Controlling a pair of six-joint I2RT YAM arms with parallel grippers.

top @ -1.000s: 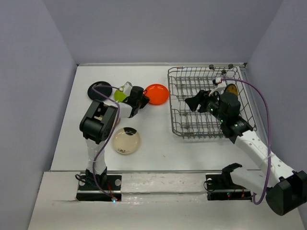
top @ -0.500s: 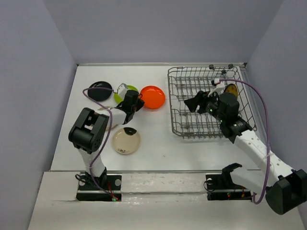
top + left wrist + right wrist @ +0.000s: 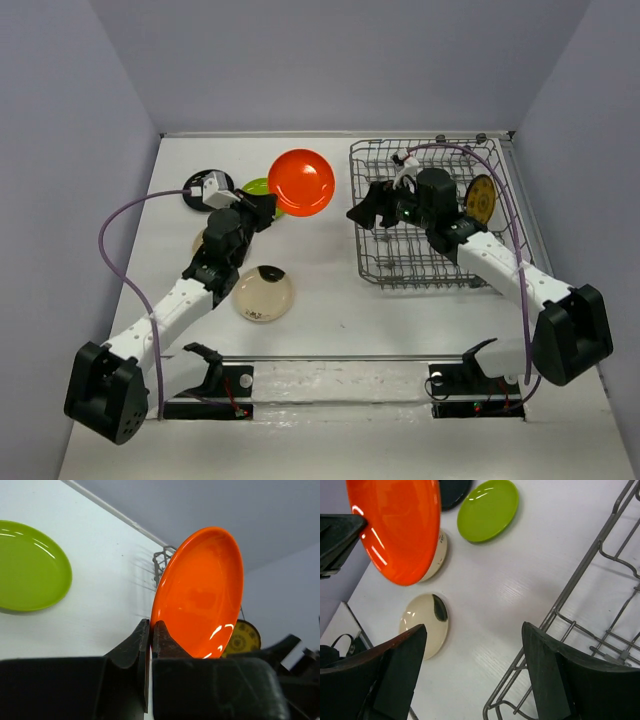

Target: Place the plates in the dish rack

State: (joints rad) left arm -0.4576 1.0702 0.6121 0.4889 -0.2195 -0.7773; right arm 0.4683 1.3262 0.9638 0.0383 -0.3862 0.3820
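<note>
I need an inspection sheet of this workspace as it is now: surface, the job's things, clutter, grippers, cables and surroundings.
Surface: white table, plain.
Job's things: dish rack on the right, with the brown-yellow plate upright inside it. The orange plate is held tilted above the table. The lime green plate, black plate and cream plate with a dark patch lie on the table. The beige plate is partly hidden.
Clutter: nothing seen.
Grippers: left gripper shut on the orange plate's rim; right gripper open and empty, near the rack's left edge.
Cables: purple cables, one looping from each arm; the right one arches over the rack.
Surroundings: grey walls on three sides.
</note>
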